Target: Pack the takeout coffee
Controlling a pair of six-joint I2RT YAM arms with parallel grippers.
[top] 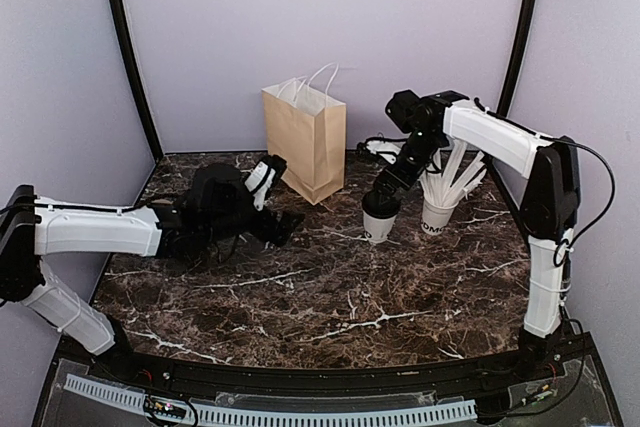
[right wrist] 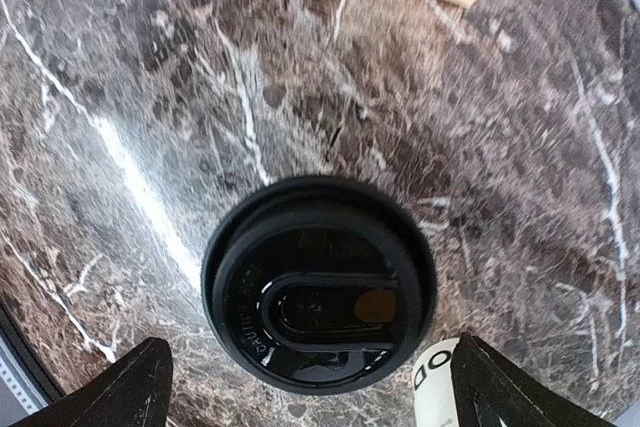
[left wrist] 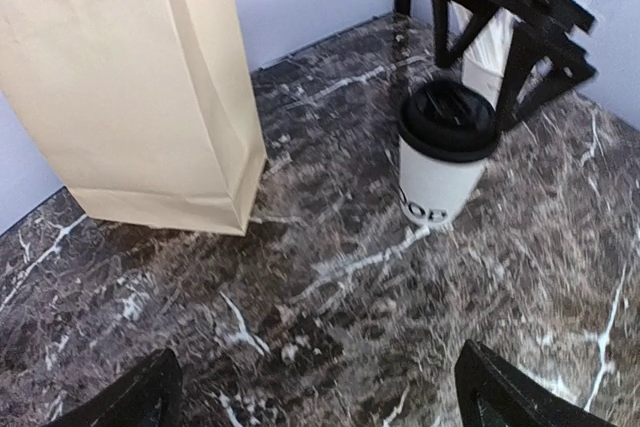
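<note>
The takeout coffee (top: 379, 221) is a white paper cup with dark lettering and a black lid (right wrist: 318, 282), upright on the marble table right of centre. My right gripper (top: 386, 190) hangs straight above it, open. In the right wrist view (right wrist: 312, 393) its two fingertips stand wide on either side of the lid, with a gap on each side. My left gripper (top: 278, 223) is raised over the table on the left, open and holding nothing. In the left wrist view (left wrist: 320, 399) it faces the cup (left wrist: 440, 165).
A brown paper bag (top: 306, 137) with handles stands upright at the back centre, left of the coffee (left wrist: 130, 87). A second white cup (top: 437, 215) full of white wrapped straws stands close on the coffee's right. Purple walls enclose the table.
</note>
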